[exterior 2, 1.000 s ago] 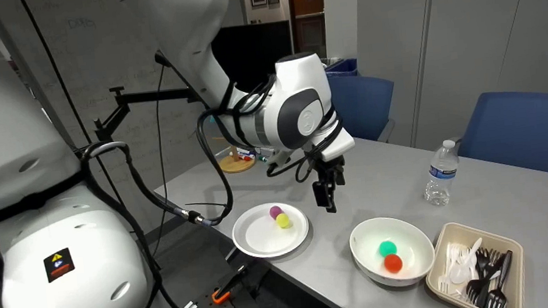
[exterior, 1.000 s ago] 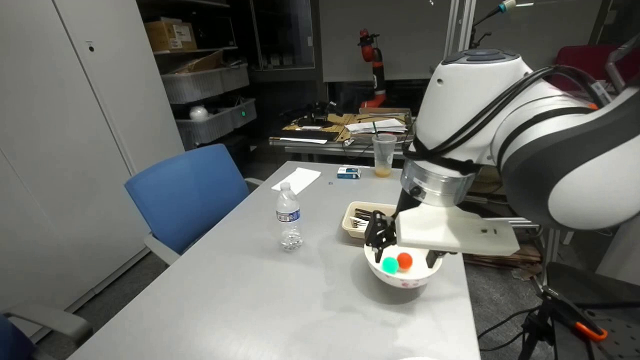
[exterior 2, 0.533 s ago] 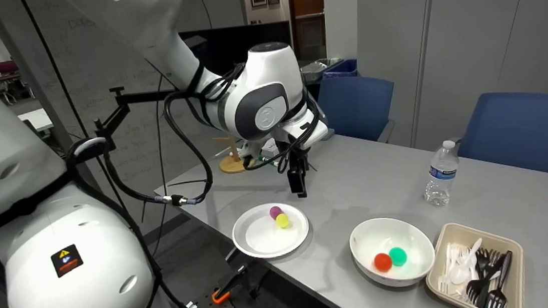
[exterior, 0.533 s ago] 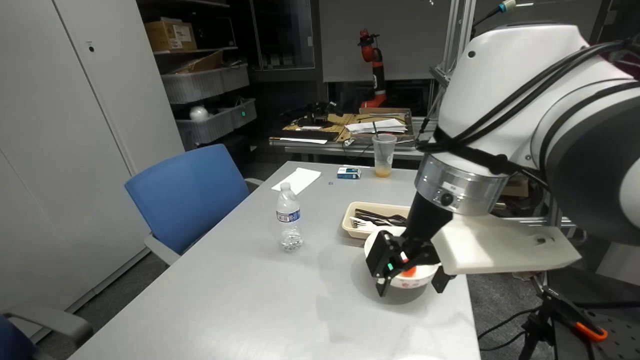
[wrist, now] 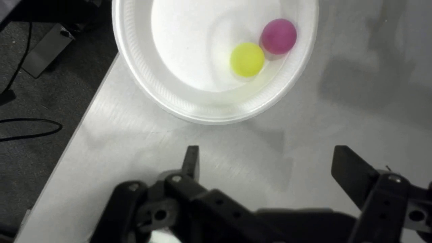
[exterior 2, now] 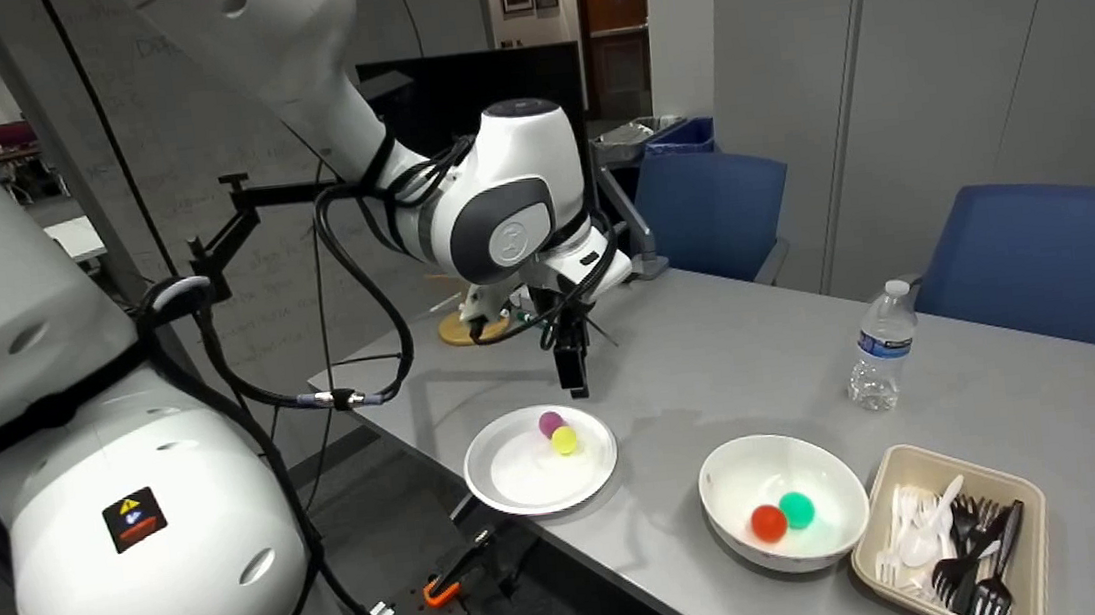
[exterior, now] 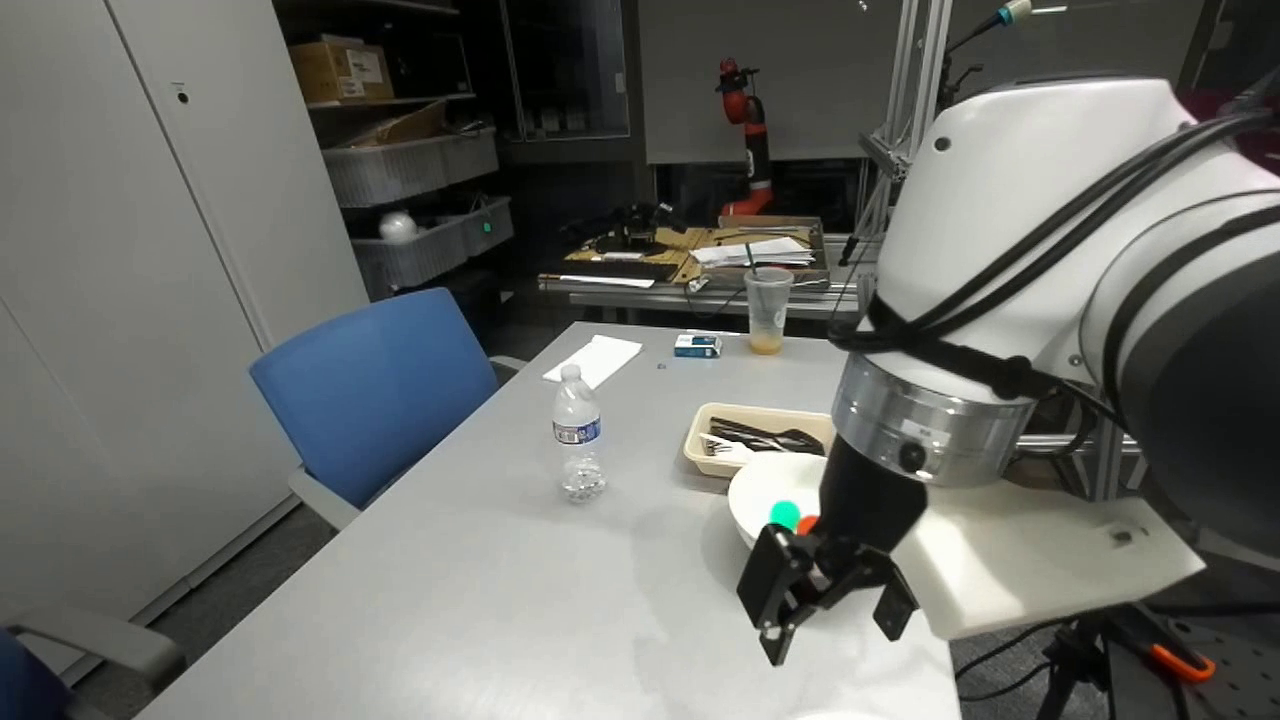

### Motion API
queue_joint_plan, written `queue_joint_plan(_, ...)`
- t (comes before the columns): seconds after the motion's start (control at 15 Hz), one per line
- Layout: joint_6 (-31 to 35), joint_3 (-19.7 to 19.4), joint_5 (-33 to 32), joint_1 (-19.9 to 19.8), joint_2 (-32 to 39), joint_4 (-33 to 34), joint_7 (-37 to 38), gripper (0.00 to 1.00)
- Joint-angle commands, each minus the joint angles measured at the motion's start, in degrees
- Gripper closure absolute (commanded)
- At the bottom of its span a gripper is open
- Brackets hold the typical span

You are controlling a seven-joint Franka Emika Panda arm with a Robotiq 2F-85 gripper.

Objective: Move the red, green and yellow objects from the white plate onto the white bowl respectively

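The red ball and the green ball lie in the white bowl; both also show in an exterior view, green and red, the red partly behind the gripper. The yellow ball lies on the white plate, touching or nearly touching a purple ball. In the wrist view the yellow ball and the plate are ahead of the fingertips. My gripper is open and empty, above the table beside the plate; it shows in both exterior views.
A beige tray of plastic cutlery stands beside the bowl. A water bottle stands farther across the table. A wooden stand is behind the gripper. The table's edge runs close to the plate.
My gripper has moved away from the bowl toward the plate, slowing in the last half second. The red and green balls have rolled to new places inside the bowl. The yellow ball has not moved.
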Motion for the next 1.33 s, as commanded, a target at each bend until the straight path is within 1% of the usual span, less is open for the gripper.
queue_joint_plan(0.0, 1.98, 1.67, 2.63, 0.19, 3.66, 0.01, -0.99, 0.0)
queue_joint_plan(0.13, 1.76, 1.73, 3.34, -0.05, 5.35, -0.03, -0.76, 0.0)
queue_joint_plan(0.2, 0.13, 1.82, 1.42, -0.68, 3.45, -0.05, -0.26, 0.0)
queue_joint_plan(0.33, 0.23, 1.71, 1.73, -0.58, 4.88, -0.04, -0.19, 0.0)
queue_joint_plan(0.6, 0.83, 1.96, 1.15, -0.53, 5.56, 0.02, 0.47, 0.0)
queue_joint_plan(0.8, 3.13, 3.24, 1.02, 0.49, 7.03, 0.0, 0.78, 0.0)
queue_joint_plan(1.0, 7.17, 4.84, 0.23, 0.99, 9.1, -0.02, 1.94, 0.0)
queue_joint_plan(1.27, 13.8, 4.88, -2.05, 1.14, 13.09, -0.09, 3.52, 0.0)
